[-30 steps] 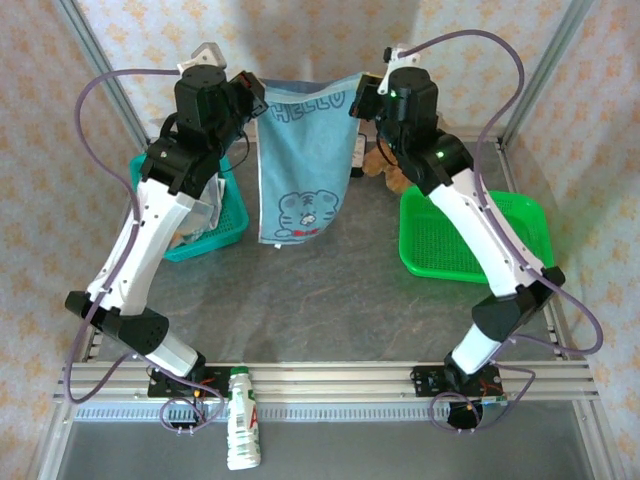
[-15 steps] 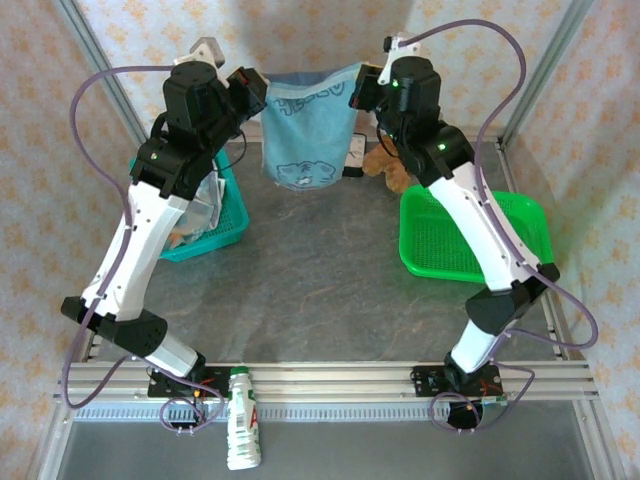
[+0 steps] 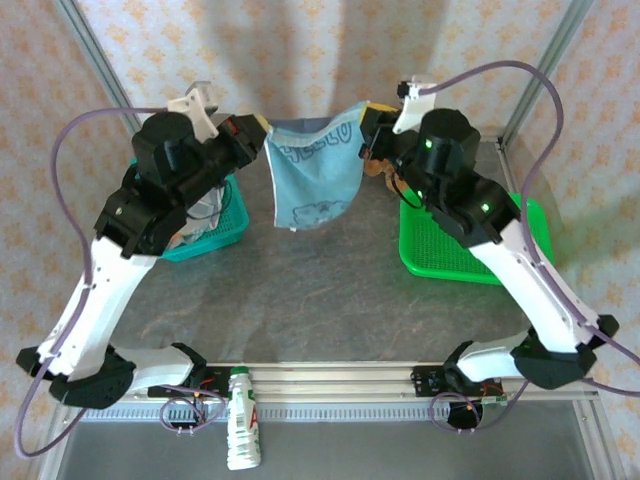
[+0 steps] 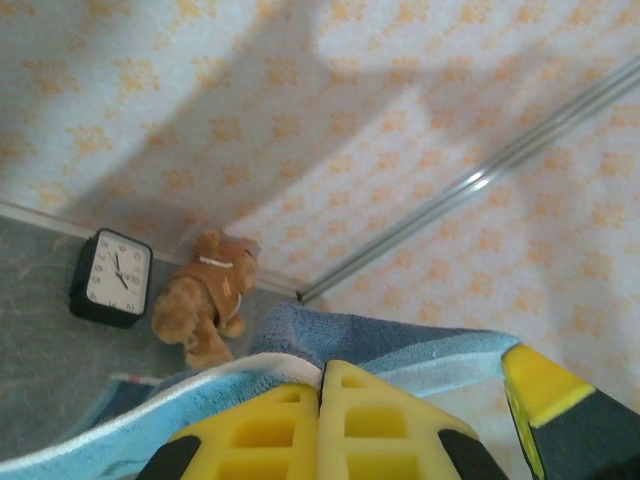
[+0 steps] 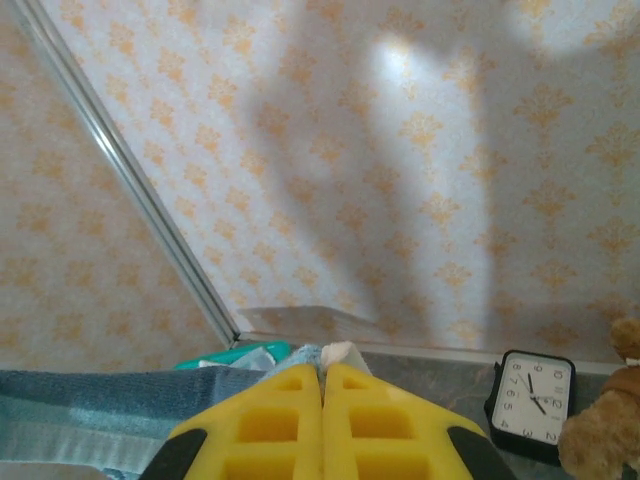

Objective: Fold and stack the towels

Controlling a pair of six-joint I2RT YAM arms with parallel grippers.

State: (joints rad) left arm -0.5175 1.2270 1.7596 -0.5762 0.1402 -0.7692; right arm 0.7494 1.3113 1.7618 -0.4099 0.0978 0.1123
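Towel: blue towel point(image 3: 315, 180) with a cartoon print, hanging in the air between the two pincers over the far middle of the worktop point(image 3: 320, 300); basket point(image 3: 232, 222) on its left, tray point(image 3: 470, 255) on its right.
Left pincer: left pincer point(image 3: 256, 136) clamped tight on the towel's upper left corner; in its wrist view the yellow fingers meet with blue cloth bunched behind them.
Right pincer: right pincer point(image 3: 368, 118) pinched shut on the upper right corner.
Change: within the last second both arms have stretched forward and risen slightly. The held corners have come closer together, the top hem now sags, and the cloth no longer hangs long and flat but shorter and slanted.
Hem: whether the lower edge touches the worktop cannot be told.
Meaning: probably a swing to lay the towel out flat; no fold made yet, nothing stacked.
Behind: bear point(image 3: 385, 172) close behind the towel, a snag risk.
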